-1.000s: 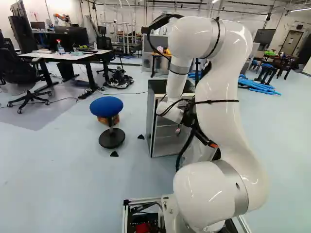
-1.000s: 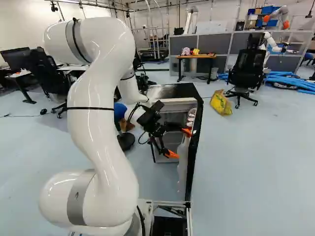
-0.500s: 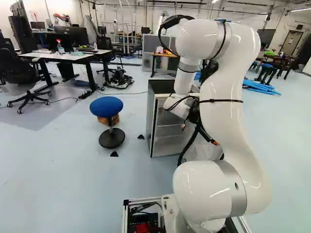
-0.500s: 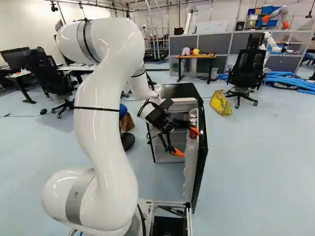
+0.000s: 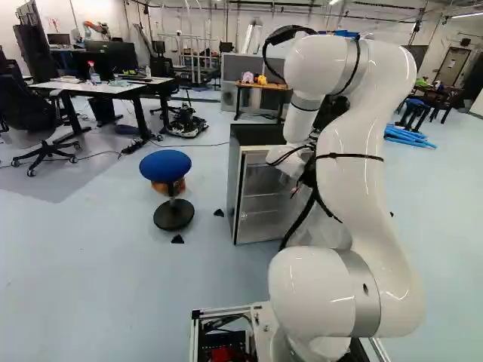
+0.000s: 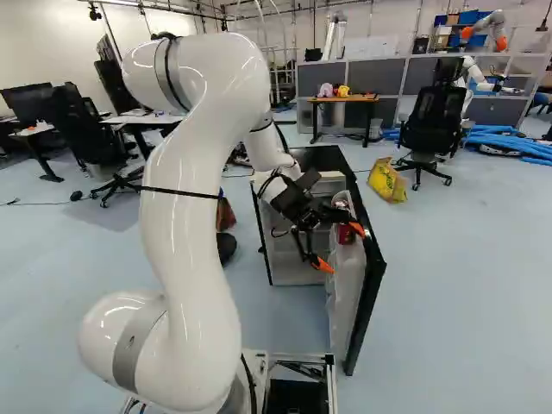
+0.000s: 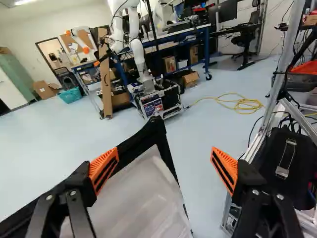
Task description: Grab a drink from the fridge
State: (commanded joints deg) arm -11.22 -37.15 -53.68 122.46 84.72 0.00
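In the right base view my gripper point(image 6: 341, 247) stands open at the inner side of the fridge door point(image 6: 369, 289), with a red can point(image 6: 346, 233) in the door's shelf close behind its upper finger. The fridge point(image 5: 258, 188) has a black top; its door hangs well open. Seen from the wrist, the gripper point(image 7: 164, 168) has its fingers wide apart with nothing gripped. One finger overlaps the door's dark edge, and the pale door liner point(image 7: 143, 198) lies partly between them. In the left base view the arm hides most of the gripper.
A blue stool point(image 5: 166, 166) stands beside the fridge, and a desk point(image 5: 113, 87) farther back. Beyond the door are a yellow bag point(image 6: 387, 179) and an office chair point(image 6: 425, 129). The wrist view shows a metal frame point(image 7: 267, 121) near one finger and another robot point(image 7: 138, 54) beyond.
The fridge door has swung wider, showing more of its inner side and the red can. My arm and open gripper have moved rightward with it in the base views. The base has not moved.
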